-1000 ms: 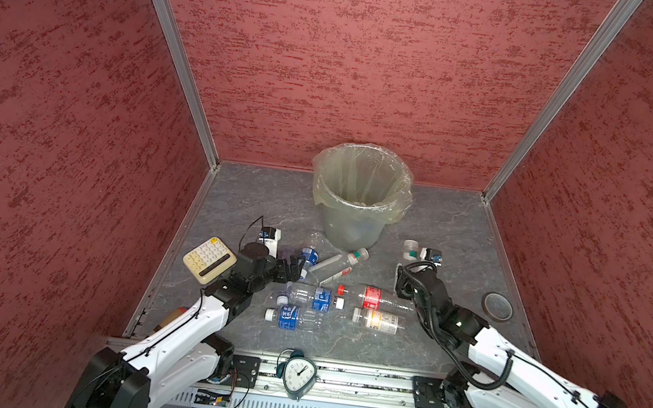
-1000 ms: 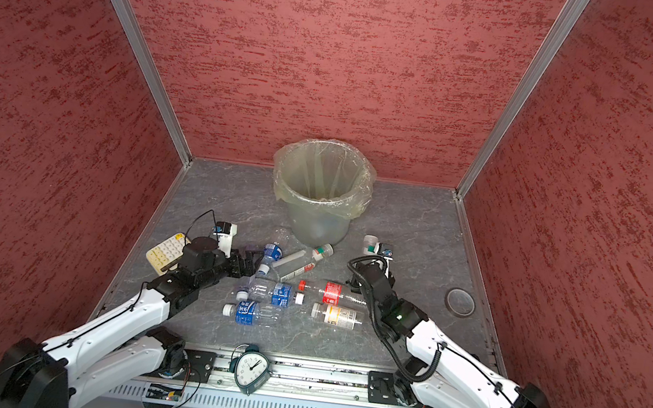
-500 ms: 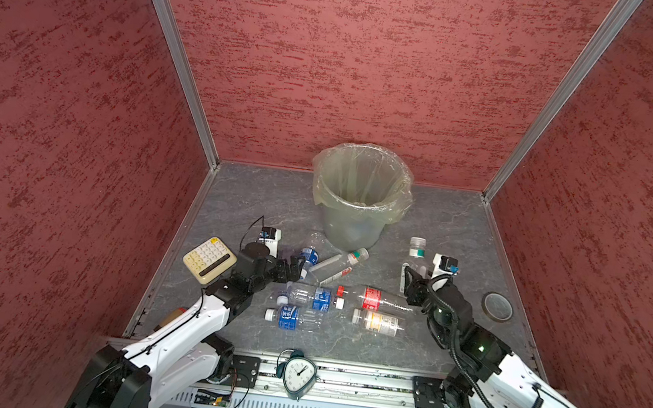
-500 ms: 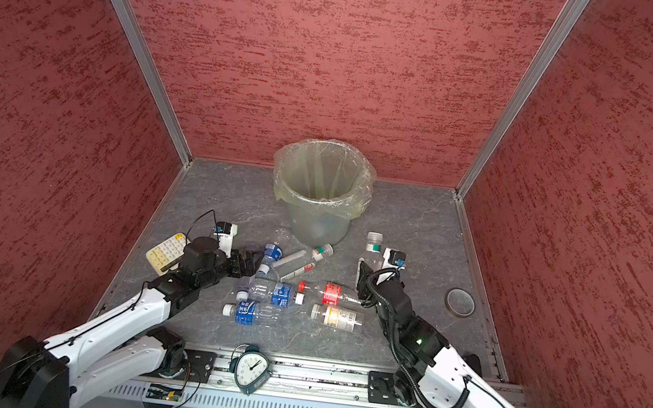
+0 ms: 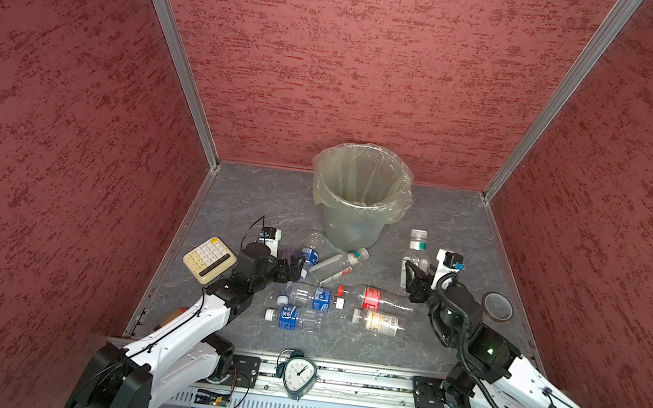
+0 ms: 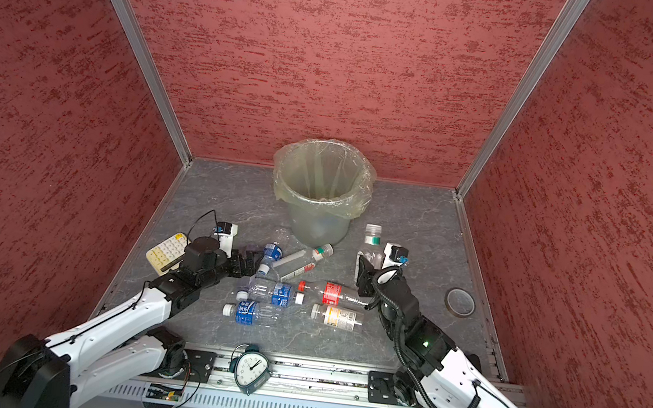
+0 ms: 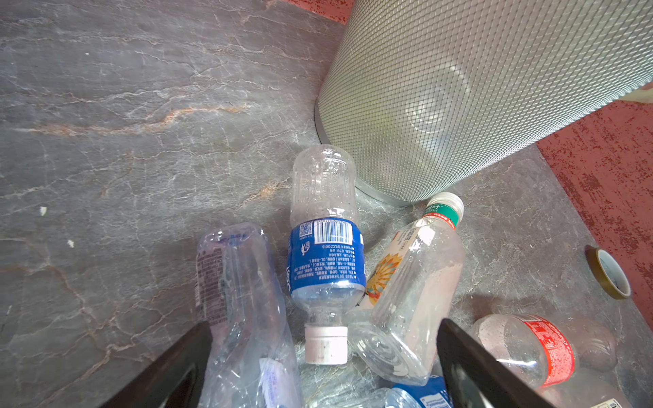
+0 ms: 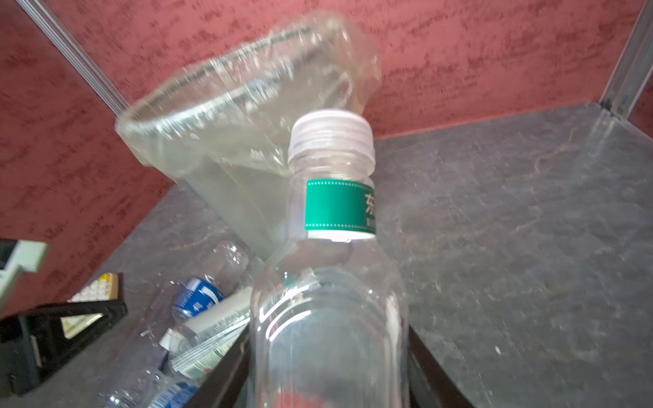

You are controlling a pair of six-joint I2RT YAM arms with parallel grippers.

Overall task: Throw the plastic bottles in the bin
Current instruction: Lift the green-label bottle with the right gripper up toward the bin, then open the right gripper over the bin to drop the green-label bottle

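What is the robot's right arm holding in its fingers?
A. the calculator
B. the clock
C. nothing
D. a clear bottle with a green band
D: in the right wrist view the right gripper has its fingers closed on the clear bottle with the green band, held upright.

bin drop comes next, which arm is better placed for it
Right. Its end effector is shut on the upright green-banded bottle, just beside the bin. The left end effector is open, low among the lying bottles, holding nothing.
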